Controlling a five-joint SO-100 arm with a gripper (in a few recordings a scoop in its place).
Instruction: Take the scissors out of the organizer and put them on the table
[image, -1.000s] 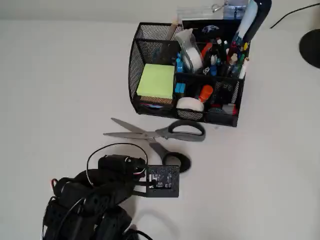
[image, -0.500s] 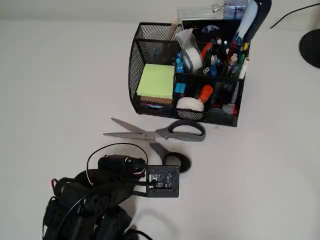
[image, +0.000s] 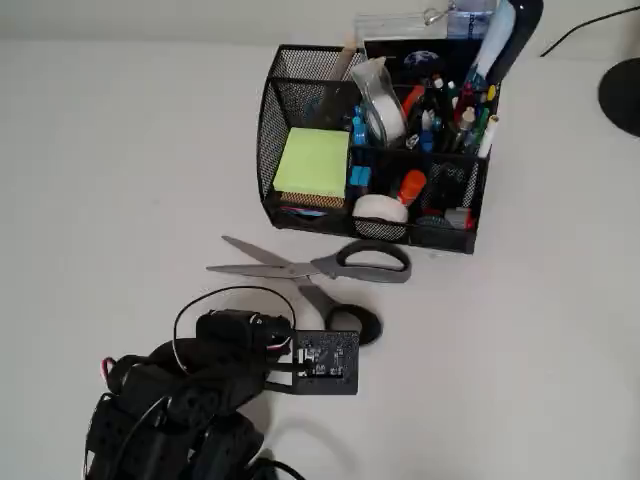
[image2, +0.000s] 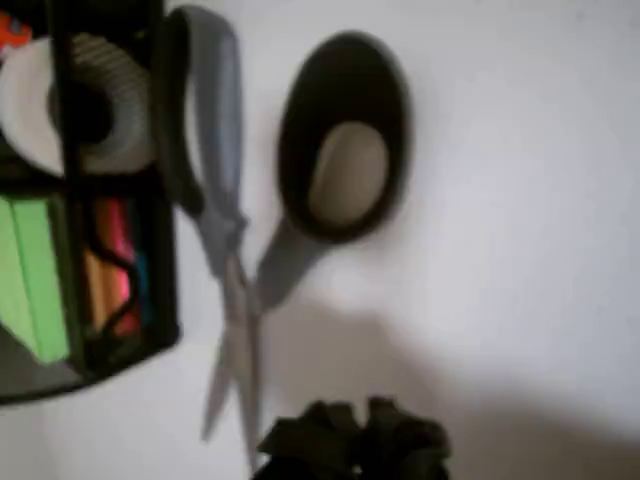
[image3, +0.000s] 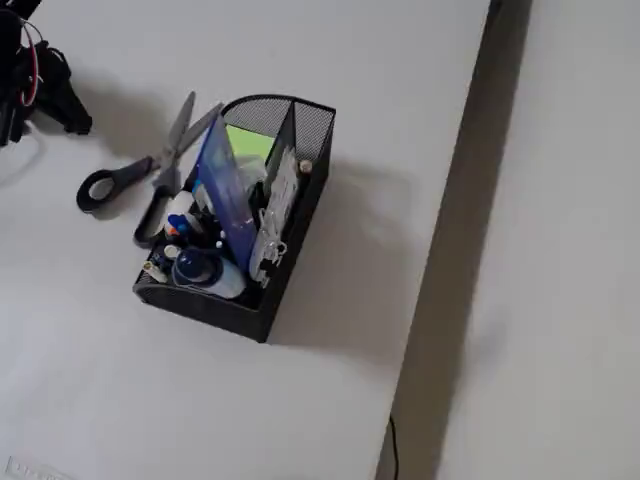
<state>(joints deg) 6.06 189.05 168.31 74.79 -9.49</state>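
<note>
The scissors (image: 318, 267) lie flat on the white table (image: 120, 150), blades parted and pointing left in the overhead view, just in front of the black mesh organizer (image: 275, 110). One dark loop handle (image: 350, 325) lies close to my arm's wrist camera board (image: 325, 360). In the wrist view the scissors (image2: 235, 280) lie ahead of my gripper (image2: 350, 440), a blurred dark lump with its tips together and nothing in it. In the fixed view my gripper (image3: 75, 122) sits clear of the scissors (image3: 160, 170), beside the organizer (image3: 300, 230).
The organizer holds green sticky notes (image: 312, 162), a tape roll (image: 380, 208), and pens and markers (image: 450, 115). A dark round object (image: 622, 95) sits at the right edge. In the fixed view the table's edge (image3: 470, 130) runs down the right.
</note>
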